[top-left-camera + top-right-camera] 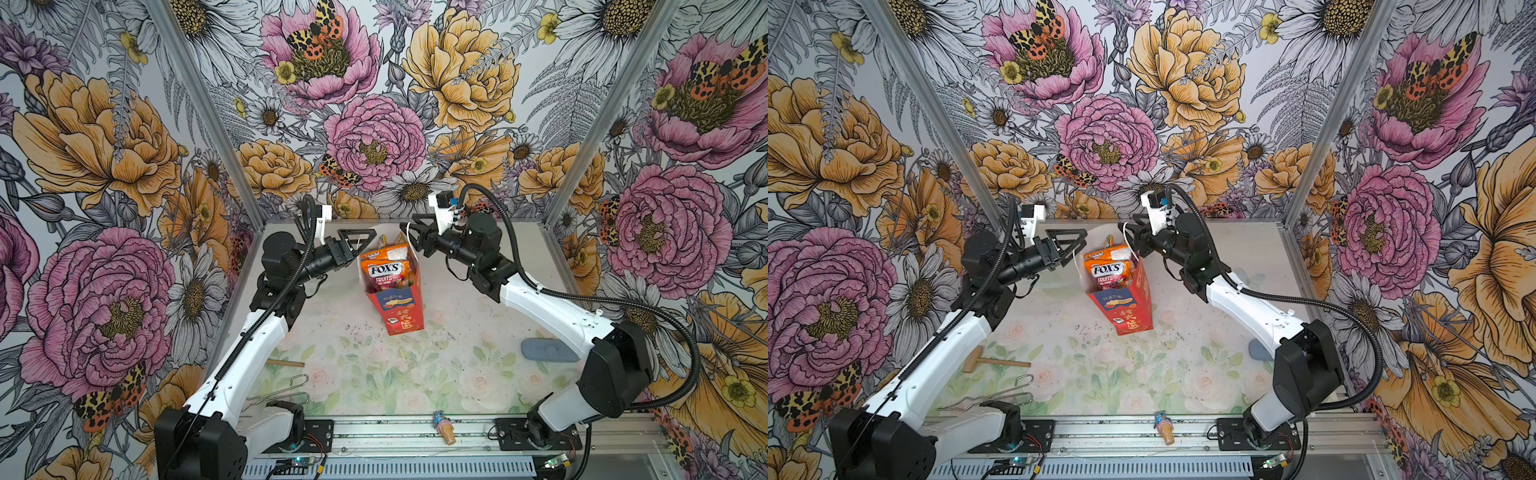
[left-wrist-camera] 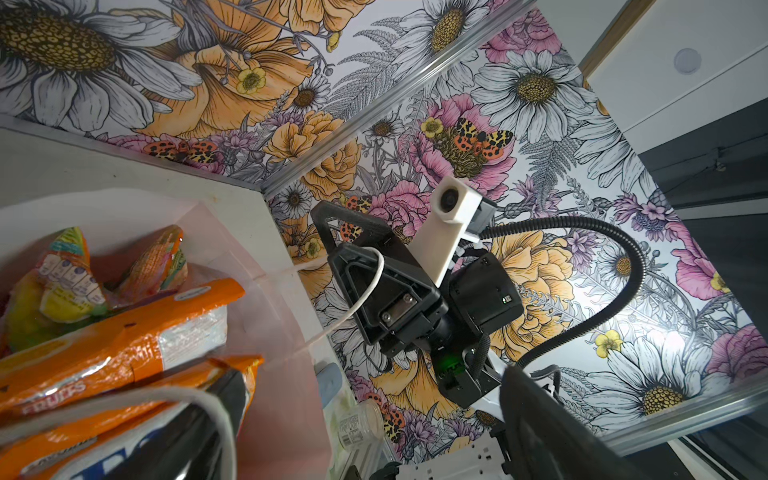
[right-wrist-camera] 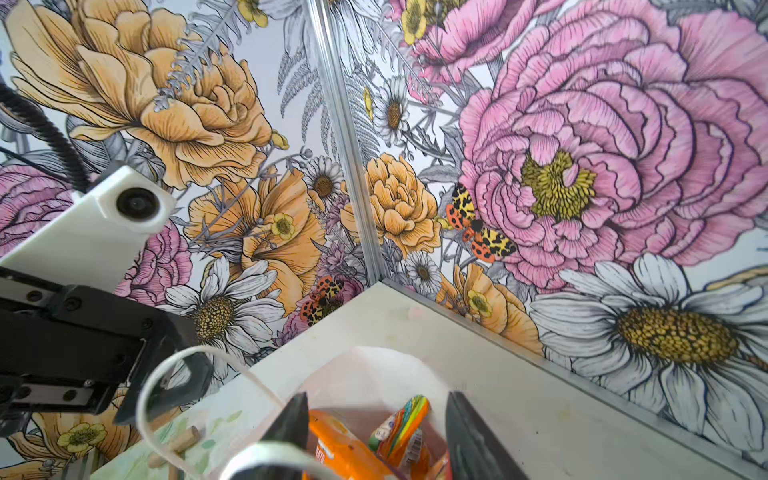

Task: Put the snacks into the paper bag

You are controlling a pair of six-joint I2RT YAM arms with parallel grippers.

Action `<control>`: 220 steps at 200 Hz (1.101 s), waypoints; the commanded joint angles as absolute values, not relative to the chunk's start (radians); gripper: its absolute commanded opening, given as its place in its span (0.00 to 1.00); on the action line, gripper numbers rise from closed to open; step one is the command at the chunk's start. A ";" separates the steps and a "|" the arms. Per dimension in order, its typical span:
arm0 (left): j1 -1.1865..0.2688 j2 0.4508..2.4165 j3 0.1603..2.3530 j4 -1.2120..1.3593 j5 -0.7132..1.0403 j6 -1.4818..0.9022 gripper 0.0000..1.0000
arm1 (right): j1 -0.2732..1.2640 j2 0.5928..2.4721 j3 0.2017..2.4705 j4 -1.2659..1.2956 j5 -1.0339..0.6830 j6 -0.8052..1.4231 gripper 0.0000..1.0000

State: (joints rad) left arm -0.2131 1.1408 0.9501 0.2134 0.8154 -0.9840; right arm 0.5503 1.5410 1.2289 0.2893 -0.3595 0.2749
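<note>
Evidently the left gripper [image 1: 362,243] and right gripper [image 1: 411,239], both spread, each hook one of the white string handles [image 3: 140,399]. This seemingly keeps the tall red-and-white paper bag [image 1: 399,307] open at mid-frame, with the glossy orange snack packets [image 1: 384,270] inside.

There is one paper bag [image 1: 397,309] with two white string handles [image 2: 371,286]. At least three snack packets [image 1: 1106,266] show in its mouth: one orange FOX'S packet [image 1: 384,272], one orange-and-white packet [image 1: 386,251] and one multicoloured packet [image 2: 58,274], with a second multicoloured peak [image 2: 162,257] that may be a fourth. On the table [image 1: 415,374] lie one wooden mallet [image 1: 998,362], one pair of wire tongs [image 1: 988,400], one grey-blue oval piece [image 1: 548,350] and one small clear labelled container [image 2: 359,424], and one ice-cream-cone toy [image 1: 442,426] lies on the rail [image 1: 395,432] along the front edge.
</note>
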 commanded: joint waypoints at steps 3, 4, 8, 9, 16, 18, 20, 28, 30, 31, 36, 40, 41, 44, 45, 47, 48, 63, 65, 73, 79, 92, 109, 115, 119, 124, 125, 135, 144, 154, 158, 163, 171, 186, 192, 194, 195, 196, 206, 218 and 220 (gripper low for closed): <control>-0.218 1.141 0.954 0.295 0.786 -0.954 0.96 | 0.557 1.526 1.239 0.445 -0.340 0.294 0.55; -0.217 1.143 0.956 0.295 0.787 -0.954 0.96 | 0.557 1.526 1.241 0.445 -0.341 0.294 0.55; -0.218 1.149 0.967 0.293 0.791 -0.954 0.96 | 0.557 1.525 1.246 0.443 -0.345 0.295 0.54; -0.218 1.150 0.970 0.293 0.792 -0.954 0.96 | 0.557 1.526 1.248 0.442 -0.346 0.295 0.54; -0.218 1.157 0.996 0.285 0.797 -0.951 0.96 | 0.557 1.524 1.261 0.438 -0.350 0.295 0.54; -0.217 1.158 1.004 0.282 0.799 -0.949 0.96 | 0.557 1.522 1.266 0.436 -0.352 0.295 0.54; -0.218 1.159 1.013 0.277 0.800 -0.946 0.96 | 0.557 1.521 1.271 0.433 -0.352 0.295 0.54; -0.218 1.163 1.052 0.254 0.804 -0.932 0.96 | 0.557 1.516 1.294 0.422 -0.359 0.293 0.54; -0.217 1.164 1.063 0.244 0.805 -0.926 0.96 | 0.557 1.516 1.301 0.419 -0.360 0.292 0.54; -0.217 1.164 1.069 0.239 0.805 -0.924 0.96 | 0.557 1.514 1.302 0.417 -0.361 0.292 0.54; -0.218 1.166 1.096 0.216 0.805 -0.909 0.96 | 0.557 1.511 1.320 0.405 -0.366 0.288 0.54; -0.219 1.167 1.117 0.196 0.805 -0.896 0.96 | 0.558 1.508 1.332 0.395 -0.369 0.284 0.54; -0.219 1.167 1.122 0.193 0.805 -0.893 0.96 | 0.558 1.507 1.334 0.392 -0.369 0.283 0.54; -0.219 1.169 1.133 0.179 0.805 -0.884 0.96 | 0.558 1.505 1.344 0.385 -0.372 0.281 0.54; -0.220 1.169 1.138 0.173 0.805 -0.881 0.96 | 0.558 1.504 1.347 0.383 -0.373 0.280 0.54; -0.221 1.169 1.147 0.162 0.804 -0.874 0.96 | 0.558 1.503 1.352 0.380 -0.374 0.279 0.54; -0.221 1.169 1.150 0.157 0.803 -0.871 0.96 | 0.558 1.502 1.354 0.377 -0.374 0.278 0.54; -0.221 1.166 1.182 0.107 0.801 -0.846 0.97 | 0.558 1.490 1.368 0.355 -0.375 0.272 0.54; -0.221 1.164 1.182 0.105 0.800 -0.845 0.97 | 0.558 1.487 1.366 0.354 -0.374 0.272 0.54; -0.219 1.154 1.174 0.098 0.799 -0.844 0.97 | 0.558 1.476 1.358 0.353 -0.370 0.271 0.55; -0.219 1.144 1.162 0.098 0.794 -0.842 0.97 | 0.558 1.468 1.350 0.352 -0.369 0.268 0.54; -0.218 1.122 1.127 0.092 0.779 -0.834 0.97 | 0.558 1.453 1.326 0.342 -0.359 0.259 0.54; -0.212 1.103 1.081 0.095 0.763 -0.832 0.97 | 0.558 1.439 1.279 0.353 -0.344 0.260 0.54; -0.210 1.101 1.063 0.103 0.761 -0.839 0.97 | 0.558 1.437 1.265 0.358 -0.344 0.266 0.55; -0.209 1.101 1.051 0.112 0.762 -0.844 0.97 | 0.558 1.437 1.256 0.361 -0.344 0.267 0.55; -0.209 1.100 1.035 0.125 0.764 -0.851 0.97 | 0.558 1.436 1.245 0.363 -0.346 0.271 0.55; -0.209 1.101 1.031 0.128 0.764 -0.853 0.97 | 0.558 1.436 1.244 0.363 -0.346 0.271 0.54; -0.203 1.100 1.003 0.149 0.764 -0.873 0.97 | 0.558 1.434 1.226 0.365 -0.346 0.277 0.55; -0.201 1.096 0.986 0.158 0.765 -0.879 0.97 | 0.558 1.429 1.214 0.357 -0.346 0.278 0.55; -0.195 1.087 0.977 0.139 0.762 -0.869 0.97 | 0.559 1.423 1.205 0.340 -0.344 0.274 0.55; -0.194 1.080 0.978 0.120 0.761 -0.859 0.98 | 0.558 1.418 1.202 0.329 -0.343 0.272 0.55; -0.192 1.071 0.981 0.091 0.756 -0.843 0.99 | 0.558 1.413 1.199 0.313 -0.341 0.267 0.55; -0.187 1.054 0.992 0.027 0.742 -0.807 0.99 | 0.558 1.403 1.197 0.278 -0.338 0.258 0.55; -0.185 1.019 1.029 -0.128 0.707 -0.712 0.99 | 0.558 1.381 1.197 0.198 -0.338 0.240 0.56; -0.184 1.003 1.044 -0.191 0.686 -0.674 0.99 | 0.558 1.368 1.194 0.168 -0.338 0.234 0.56; -0.184 0.997 1.046 -0.210 0.680 -0.663 0.99 | 0.558 1.363 1.192 0.159 -0.337 0.233 0.56; -0.184 0.995 1.049 -0.219 0.675 -0.656 0.99 | 0.558 1.361 1.192 0.154 -0.335 0.231 0.56; -0.183 0.991 1.050 -0.228 0.671 -0.651 0.99 | 0.558 1.359 1.191 0.149 -0.334 0.230 0.56; -0.177 0.963 1.061 -0.309 0.633 -0.603 0.99 | 0.557 1.331 1.180 0.104 -0.322 0.218 0.56; -0.157 0.927 1.065 -0.384 0.599 -0.563 0.99 | 0.555 1.290 1.168 0.045 -0.305 0.198 0.56; -0.152 0.920 1.065 -0.395 0.593 -0.558 0.99 | 0.555 1.281 1.166 0.034 -0.301 0.194 0.56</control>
